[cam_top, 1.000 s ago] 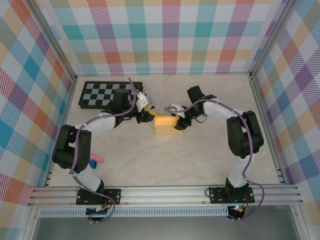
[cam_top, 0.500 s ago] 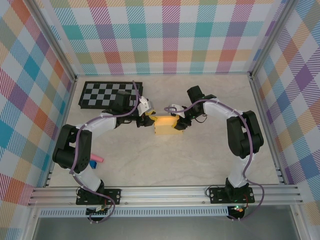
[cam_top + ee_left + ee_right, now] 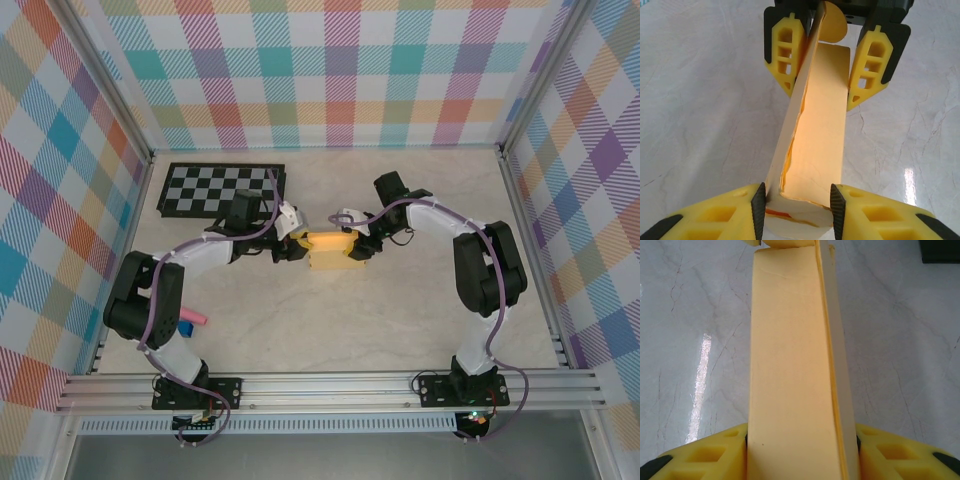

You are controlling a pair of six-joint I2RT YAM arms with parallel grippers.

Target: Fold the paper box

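The paper box [image 3: 328, 250] is a yellow-orange card box lying mid-table, held between both arms. My left gripper [image 3: 290, 245] is at its left end. In the left wrist view the left gripper [image 3: 796, 205] has its black pads against both sides of the paper box [image 3: 820, 125], whose end flap is partly tucked and whose long seam gapes a little. My right gripper [image 3: 357, 243] is at the right end. In the right wrist view the right gripper [image 3: 802, 440] is shut on the sides of the paper box [image 3: 790, 365]. Seen from the left wrist, the right gripper [image 3: 822, 92] clamps the far end.
A black-and-white checkerboard panel [image 3: 220, 190] lies at the back left, just behind the left arm. Small pink [image 3: 193, 318] and blue [image 3: 184, 328] pieces lie near the left arm's base. Aluminium rails and checked walls enclose the marble table [image 3: 400, 320].
My left gripper has dropped from behind the box's left end to that end and narrowed its jaws onto it. The right arm has stayed still.
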